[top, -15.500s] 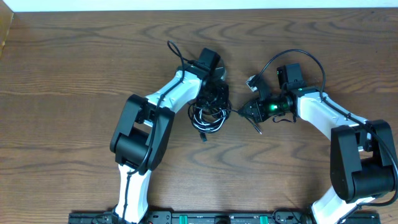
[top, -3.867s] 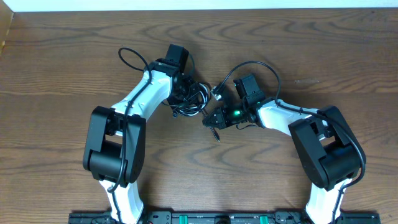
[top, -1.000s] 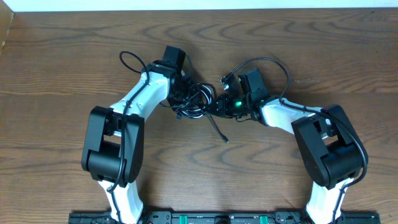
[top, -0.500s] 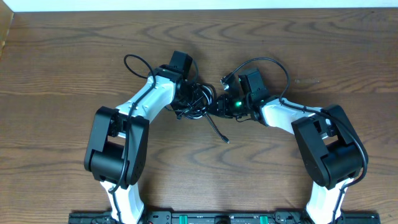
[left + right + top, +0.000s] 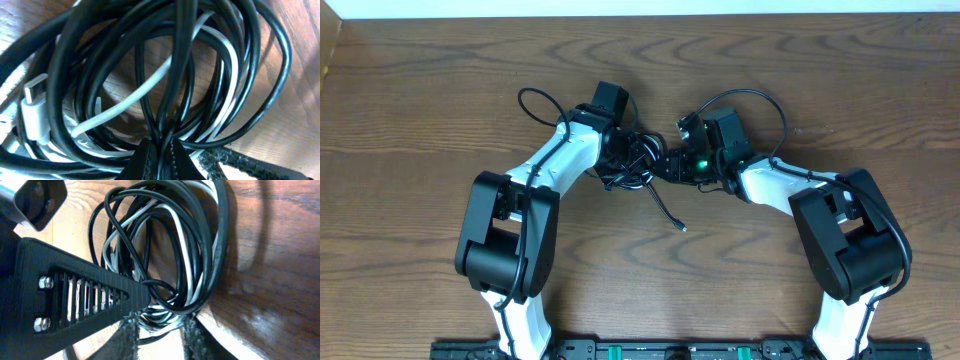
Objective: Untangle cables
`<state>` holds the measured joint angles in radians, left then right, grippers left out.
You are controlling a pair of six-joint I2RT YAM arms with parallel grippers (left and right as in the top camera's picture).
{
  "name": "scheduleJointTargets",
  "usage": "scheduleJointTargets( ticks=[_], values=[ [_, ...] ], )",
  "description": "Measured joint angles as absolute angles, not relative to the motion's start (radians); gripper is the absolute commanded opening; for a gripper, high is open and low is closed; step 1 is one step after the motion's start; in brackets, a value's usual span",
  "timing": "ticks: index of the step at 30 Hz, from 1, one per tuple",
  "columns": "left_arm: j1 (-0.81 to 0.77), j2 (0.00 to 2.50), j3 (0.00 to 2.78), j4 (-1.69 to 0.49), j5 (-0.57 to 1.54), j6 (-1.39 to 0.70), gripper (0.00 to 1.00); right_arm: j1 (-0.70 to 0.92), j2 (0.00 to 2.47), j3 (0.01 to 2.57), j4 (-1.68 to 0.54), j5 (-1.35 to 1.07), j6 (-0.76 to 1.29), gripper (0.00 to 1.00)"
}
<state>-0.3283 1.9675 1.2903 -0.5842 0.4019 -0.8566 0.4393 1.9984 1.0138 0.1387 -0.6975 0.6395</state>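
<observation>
The cables lie as one tangled bundle on the wooden table, around its middle and slightly to the far side, between the two arms' tips. From the bundle one loose black end trails toward the near right and stops at a small plug, lying apart from both arms. In the left wrist view the bundle is several black cords looped over one another, with the white cord threaded through them. The white plug sits at the left edge of the coil against a black strand. The left gripper comes in from the left of the bundle, its tips pressed together and pinching a few black strands where they cross at the bottom of that view. The right gripper reaches in from the right. Its fingers stand spread, with the lower loop of black and white strands lying across the gap between them. Whether the pads press on those strands cannot be told. In that same view a slotted black bar with two bolts lies over the coil's left side.
</observation>
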Motion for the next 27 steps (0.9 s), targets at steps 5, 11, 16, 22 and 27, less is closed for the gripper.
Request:
scheduleJointTargets(
  ticks=[5, 11, 16, 22, 27],
  values=[
    [-0.328, 1.967, 1.291, -0.580, 0.421, -0.817, 0.08, 0.449, 1.998, 1.014, 0.147, -0.653, 0.641, 0.30],
    [-0.317, 1.967, 1.290, -0.580, 0.447, -0.787, 0.07, 0.468, 1.998, 1.013, 0.196, -0.664, 0.655, 0.34],
    [-0.296, 1.967, 1.290, -0.587, 0.480, -0.780, 0.07, 0.464, 1.998, 1.013, 0.237, -0.719, 0.654, 0.32],
    [-0.297, 1.967, 1.288, -0.587, 0.488, -0.789, 0.08, 0.467, 1.998, 1.013, 0.239, -0.718, 0.654, 0.29],
    [-0.297, 1.967, 1.285, -0.592, 0.479, -0.812, 0.07, 0.473, 1.998, 1.013, 0.238, -0.706, 0.655, 0.33]
  ],
)
